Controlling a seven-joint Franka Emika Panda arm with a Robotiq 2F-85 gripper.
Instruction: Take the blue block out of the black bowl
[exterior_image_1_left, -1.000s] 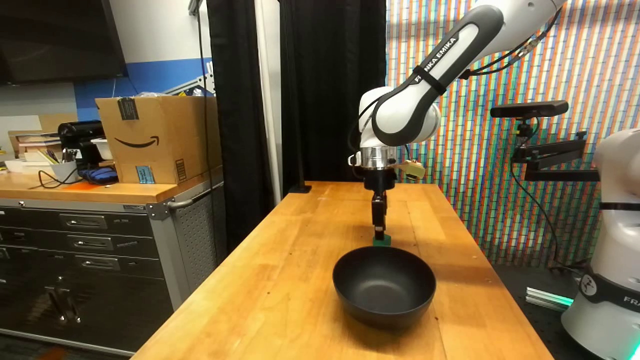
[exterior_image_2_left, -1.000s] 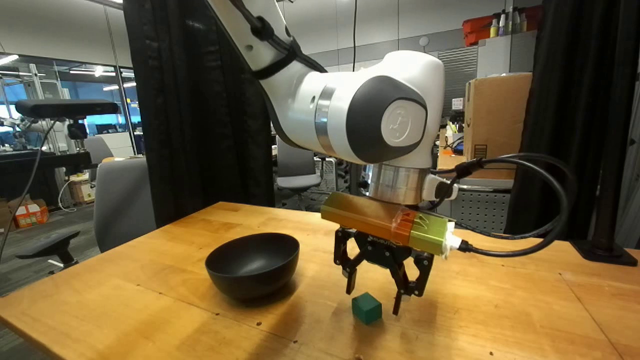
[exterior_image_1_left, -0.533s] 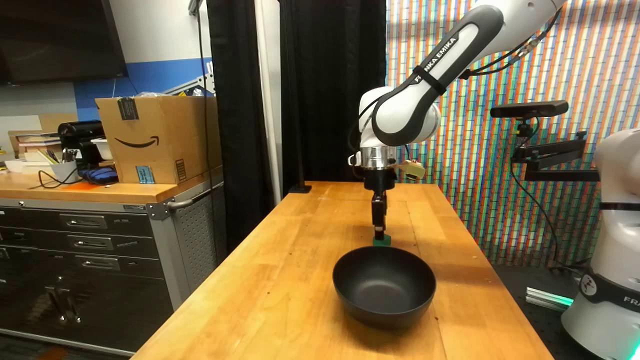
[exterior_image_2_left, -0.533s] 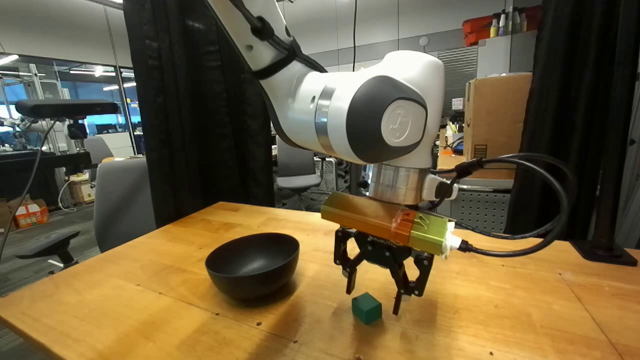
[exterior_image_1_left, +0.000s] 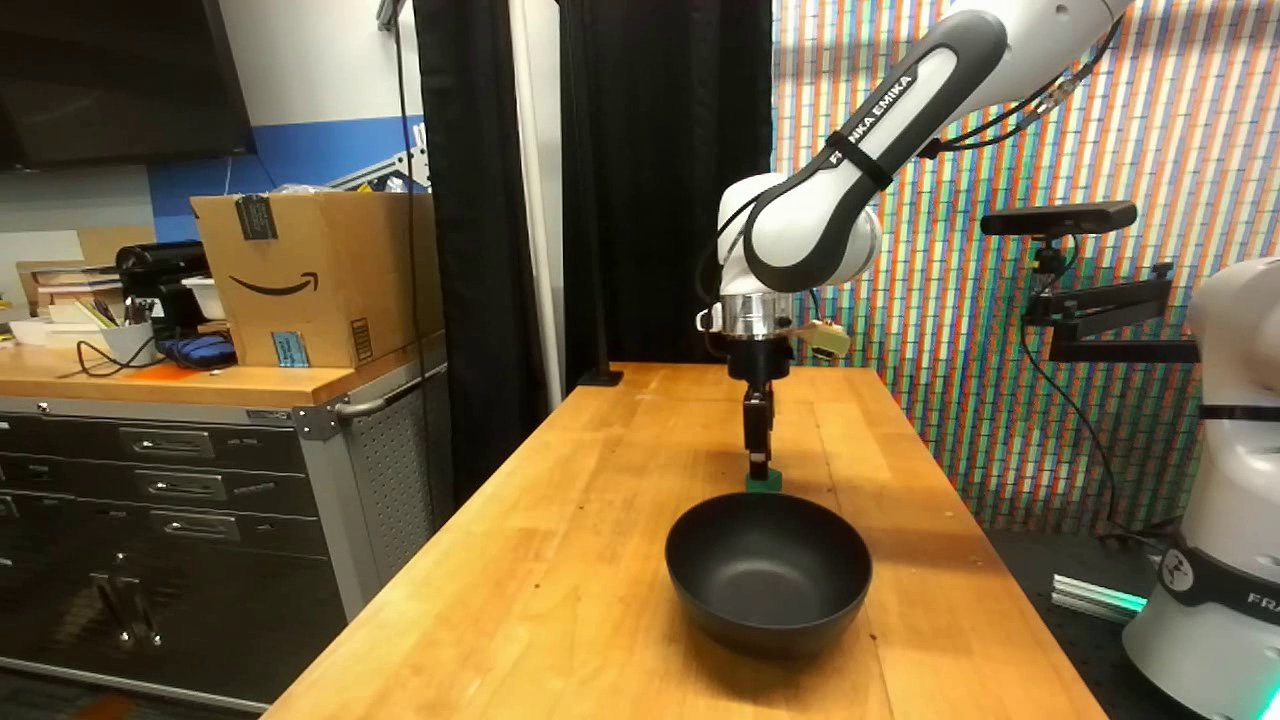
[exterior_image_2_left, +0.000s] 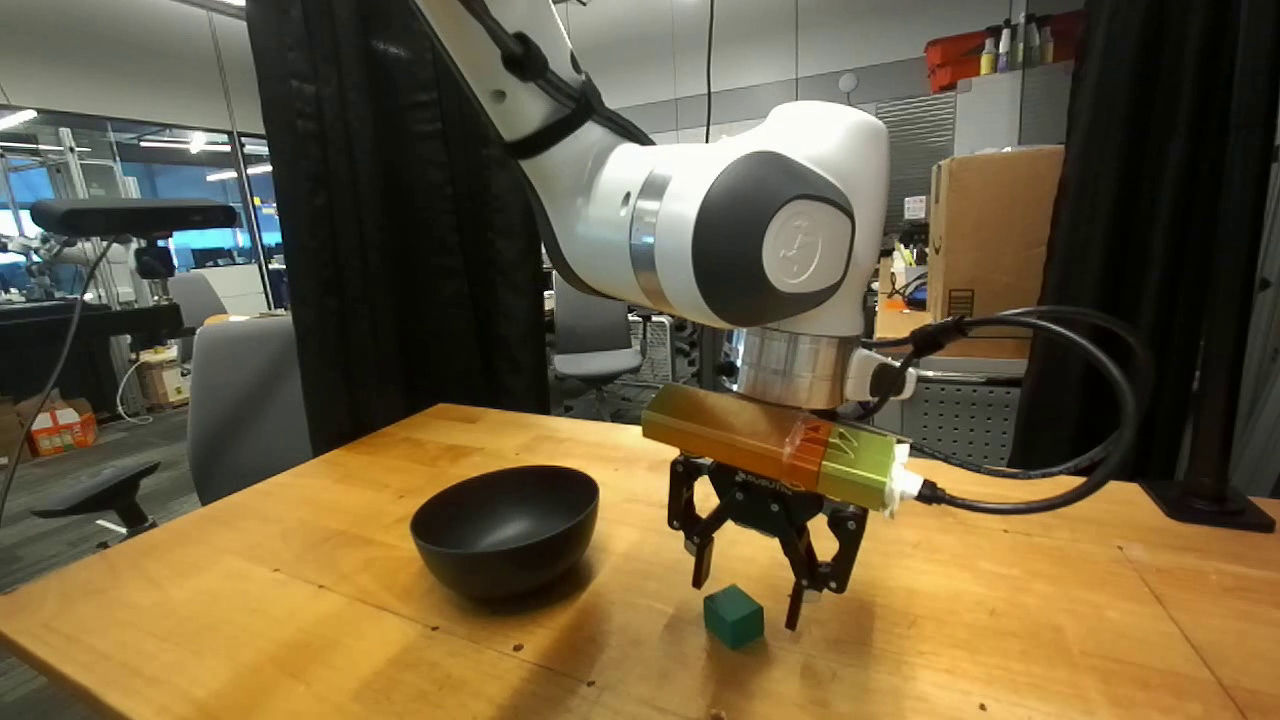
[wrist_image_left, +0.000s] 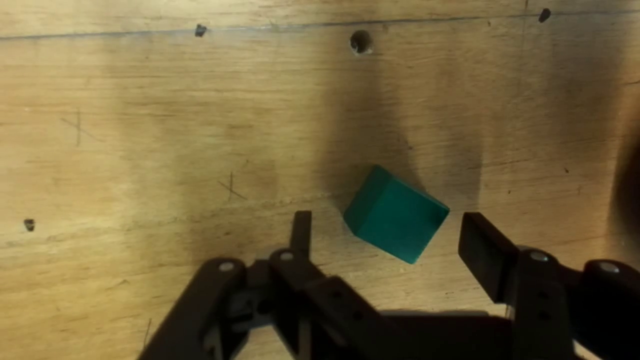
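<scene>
The teal blue block (exterior_image_2_left: 734, 617) rests on the wooden table, outside the black bowl (exterior_image_2_left: 505, 550). In an exterior view the block (exterior_image_1_left: 765, 484) shows just behind the bowl (exterior_image_1_left: 768, 575), whose inside is empty. My gripper (exterior_image_2_left: 746, 605) points down over the block with its fingers spread. In the wrist view the block (wrist_image_left: 397, 217) appears between the two fingertips of the gripper (wrist_image_left: 385, 220), turned at an angle, with a gap on each side. Neither finger touches it there. A dark curved edge at the right of the wrist view looks like the bowl (wrist_image_left: 629, 195).
The wooden table (exterior_image_1_left: 560, 580) carries the bowl beside the gripper. A black post base (exterior_image_2_left: 1208, 506) stands on the table. A cable (exterior_image_2_left: 1110, 370) loops out from the gripper's camera. A cabinet with a cardboard box (exterior_image_1_left: 320, 280) stands apart from the table.
</scene>
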